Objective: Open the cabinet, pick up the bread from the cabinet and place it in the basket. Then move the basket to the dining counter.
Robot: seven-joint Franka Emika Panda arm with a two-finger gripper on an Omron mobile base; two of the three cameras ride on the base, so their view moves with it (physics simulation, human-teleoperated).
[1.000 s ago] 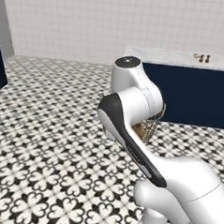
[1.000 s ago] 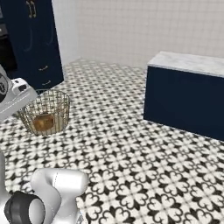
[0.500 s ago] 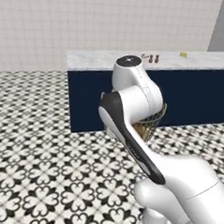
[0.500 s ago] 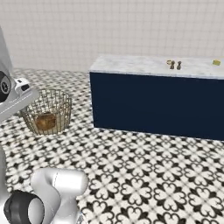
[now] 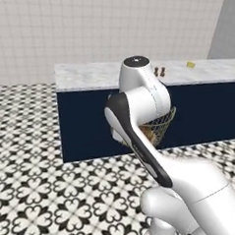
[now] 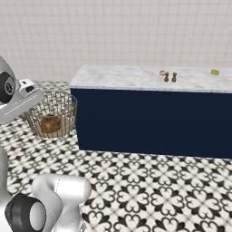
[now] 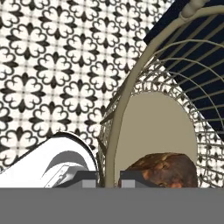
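My gripper (image 7: 107, 180) is shut on the rim of the gold wire basket (image 7: 131, 87), one finger on each side of the wire. The basket (image 6: 52, 115) hangs off the floor, left of the dining counter (image 6: 136, 78). The brown bread (image 7: 166, 170) lies on the basket's tan base and shows through the mesh (image 6: 50, 123). In the left base view the basket (image 5: 162, 123) peeks out behind my white arm, in front of the navy base of the dining counter (image 5: 92, 74). No cabinet is in sight.
Two small dark shakers (image 6: 170, 77) and a small yellow thing (image 6: 215, 72) stand on the marble top. Black-and-white patterned floor (image 6: 158, 181) lies between me and the counter. A white tiled wall runs behind it.
The whole picture has shifted: the base has moved, and the dining counter now stands closer and more central. The basket with the bread stays held in the same grip.
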